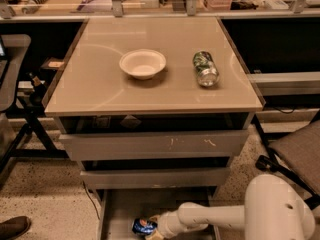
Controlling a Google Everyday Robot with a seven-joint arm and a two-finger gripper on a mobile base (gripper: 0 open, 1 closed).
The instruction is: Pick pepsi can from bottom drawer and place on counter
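Grey bottom drawer (119,210), gripper (154,228) at pepsi can (142,226), middle drawer (155,177) overhanging

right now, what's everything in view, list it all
counter: 1, beige, atop the drawers
bowl: 1, white, on counter, left of centre
green can: 1, green and silver, lying on counter, right of bowl
upper drawers: 2, grey, under counter
bottom drawer: 1, grey, open, lowest
pepsi can: 1, blue, in bottom drawer
chair: 1, grey seat, right edge
shoe: 1, dark, bottom left
arm: 1, white, reaching into bottom drawer
gripper: 1, white, at pepsi can
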